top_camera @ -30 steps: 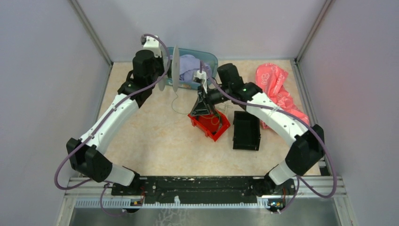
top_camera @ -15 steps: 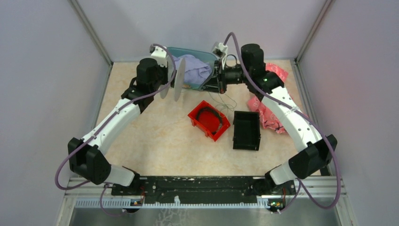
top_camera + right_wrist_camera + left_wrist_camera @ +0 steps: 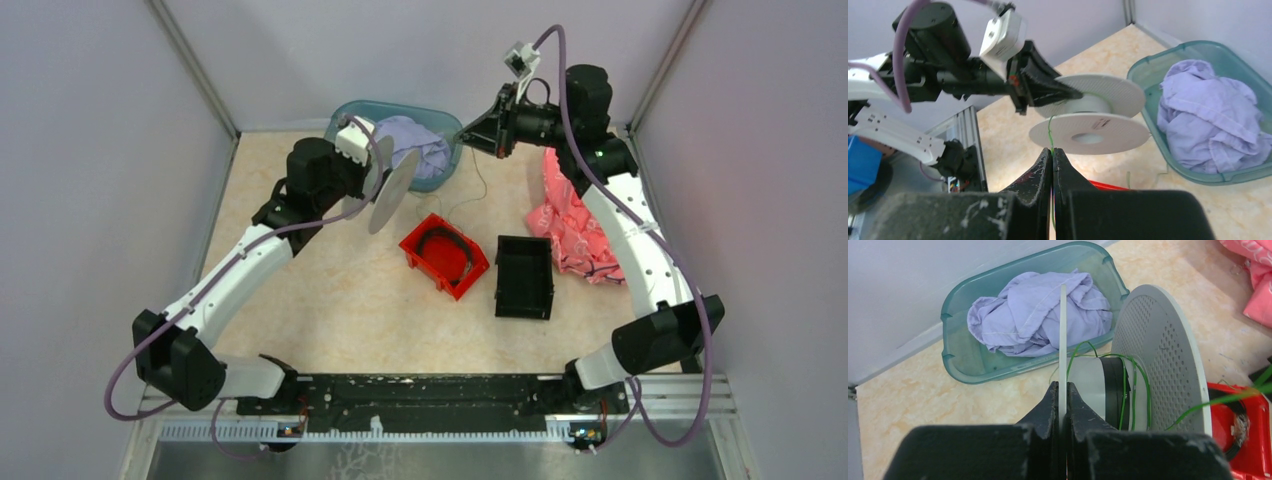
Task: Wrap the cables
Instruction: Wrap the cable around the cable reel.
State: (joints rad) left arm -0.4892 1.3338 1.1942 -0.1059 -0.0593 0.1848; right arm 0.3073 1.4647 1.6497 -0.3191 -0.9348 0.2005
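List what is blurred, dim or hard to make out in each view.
Left wrist: the left end effector is a dark near blur, the spool crisp, the green wire smeared at the right edge. Right wrist: the right end effector is likewise soft. Top external: even light, soft shadows, the wire barely resolved.

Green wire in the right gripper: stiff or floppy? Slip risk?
Probably floppy: the green wire sits in loose, uneven loops on the white spool. Thread-fine, so likely very light, and it may slip through the shut right gripper.
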